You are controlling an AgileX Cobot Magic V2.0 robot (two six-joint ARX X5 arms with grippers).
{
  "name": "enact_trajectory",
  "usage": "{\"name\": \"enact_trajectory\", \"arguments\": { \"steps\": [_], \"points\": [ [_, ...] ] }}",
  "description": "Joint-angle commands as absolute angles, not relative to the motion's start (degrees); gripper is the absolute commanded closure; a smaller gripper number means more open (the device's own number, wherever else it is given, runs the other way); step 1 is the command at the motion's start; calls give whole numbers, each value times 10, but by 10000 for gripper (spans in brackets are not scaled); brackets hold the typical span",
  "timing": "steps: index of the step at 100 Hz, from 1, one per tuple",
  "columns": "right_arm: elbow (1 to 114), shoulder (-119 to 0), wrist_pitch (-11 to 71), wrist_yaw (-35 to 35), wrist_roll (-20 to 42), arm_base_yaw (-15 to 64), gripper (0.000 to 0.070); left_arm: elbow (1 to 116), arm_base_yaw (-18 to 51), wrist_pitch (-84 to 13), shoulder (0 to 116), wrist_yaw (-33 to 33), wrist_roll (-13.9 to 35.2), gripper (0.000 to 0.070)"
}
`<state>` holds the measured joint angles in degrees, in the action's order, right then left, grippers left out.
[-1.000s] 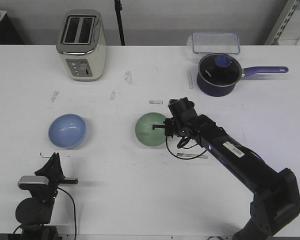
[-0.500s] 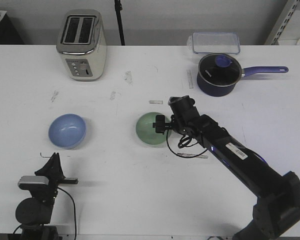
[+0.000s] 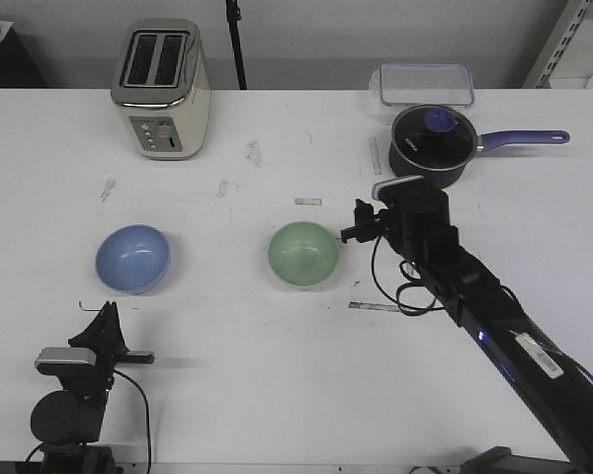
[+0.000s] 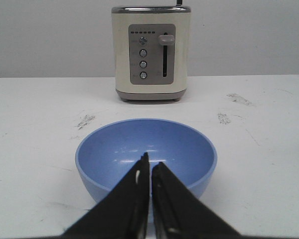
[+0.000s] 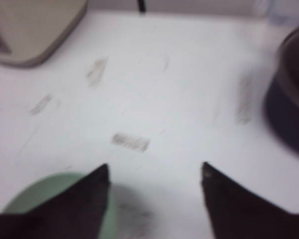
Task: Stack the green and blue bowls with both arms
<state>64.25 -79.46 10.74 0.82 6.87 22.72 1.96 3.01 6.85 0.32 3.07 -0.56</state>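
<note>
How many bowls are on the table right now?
2: the blue bowl sits left-centre in front of the toaster; the green bowl sits mid-table, beside the right gripper. None stacked.

The white counter (image 3: pixel 277 395) is occupied by a toaster (image 3: pixel 162 89), saucepan (image 3: pixel 435 146), lidded container (image 3: pixel 426 84), blue bowl (image 3: pixel 132 259) and green bowl (image 3: pixel 303 256).

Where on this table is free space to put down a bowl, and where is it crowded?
Bare patches: between the blue bowl and the green bowl; between the toaster and the saucepan; and the near middle, in front of both bowls. Crowded: the far right corner, where the saucepan and a clear container sit and the right hand hovers beside the green bowl.
</note>
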Motion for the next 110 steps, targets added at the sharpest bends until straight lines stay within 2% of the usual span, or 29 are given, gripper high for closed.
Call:
{"name": "enact_trajectory", "arguments": {
  "steps": [1, 5, 40, 73, 110],
  "points": [
    [619, -770, 75, 9, 9, 217, 626, 7, 29, 76, 2, 30, -8, 698],
    [601, -756, 60, 9, -1, 206, 700, 7, 29, 76, 2, 30, -8, 698],
    [401, -560, -48, 8, -14, 81, 696, 7, 29, 76, 2, 30, -8, 698],
    [272, -363, -47, -16, -14, -17, 696, 7, 29, 76, 2, 30, -8, 698],
    [209, -155, -23, -15, -14, -22, 696, 7, 29, 76, 2, 30, -8, 698]
  ]
}}
